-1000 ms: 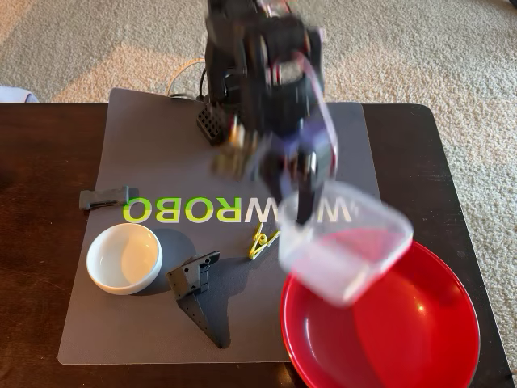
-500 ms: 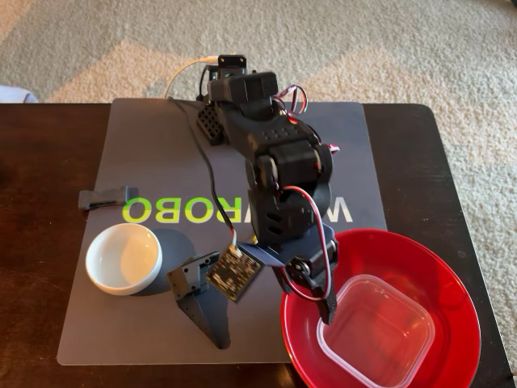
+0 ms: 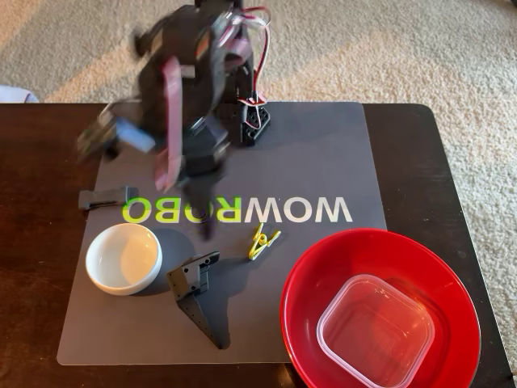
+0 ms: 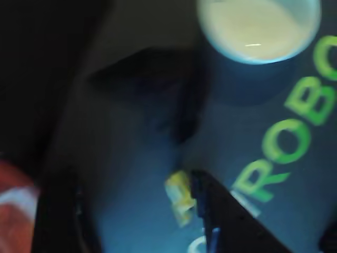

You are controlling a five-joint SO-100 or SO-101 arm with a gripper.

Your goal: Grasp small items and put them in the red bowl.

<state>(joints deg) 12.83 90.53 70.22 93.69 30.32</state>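
Clear tub sits in the red bowl.
The clear square tub (image 3: 376, 331) lies inside the glossy red bowl (image 3: 323, 267); left of the bowl, the blurred hand (image 3: 198, 206) carries nothing, its spread unreadable.

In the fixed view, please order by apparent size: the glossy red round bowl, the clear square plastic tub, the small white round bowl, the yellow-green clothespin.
1. Glossy red round bowl
2. Clear square plastic tub
3. Small white round bowl
4. Yellow-green clothespin
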